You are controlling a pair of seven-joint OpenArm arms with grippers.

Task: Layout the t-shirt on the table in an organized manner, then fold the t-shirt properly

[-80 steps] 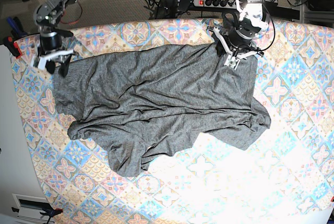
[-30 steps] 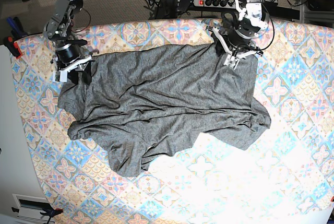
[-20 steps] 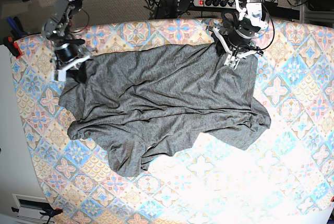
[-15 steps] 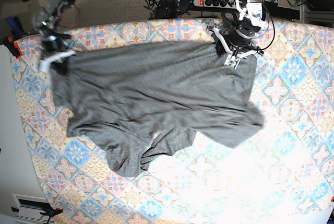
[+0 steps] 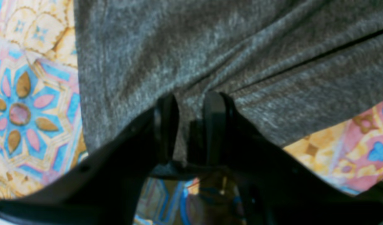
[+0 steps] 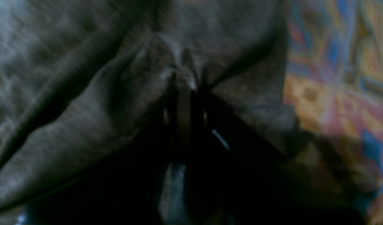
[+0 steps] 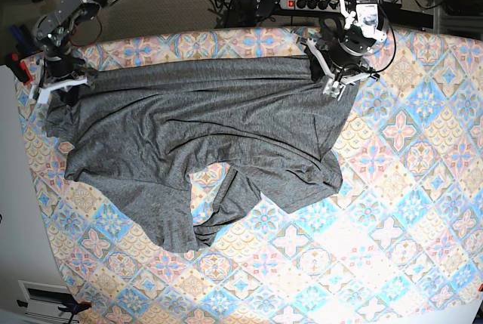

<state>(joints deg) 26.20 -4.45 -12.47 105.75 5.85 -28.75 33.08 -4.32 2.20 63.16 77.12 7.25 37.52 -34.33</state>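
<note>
Fingers [image 5: 166, 125] of your left gripper [image 5: 190, 125] stand part open around edge of soft heathered dark grey jersey t-shirt [image 7: 196, 143]; right fingers [image 6: 183, 109] clamped on bunched cloth, view blurred. Shirt lies on pastel diamond-tiled bench [image 7: 407, 211], far hem stretching between your two grippers, likely to flatten it. Near half crumpled; folding not started.

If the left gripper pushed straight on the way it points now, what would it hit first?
The t-shirt: the left gripper is part open around its edge, so more grey fabric lies directly ahead, with the table cloth probably underneath.
</note>
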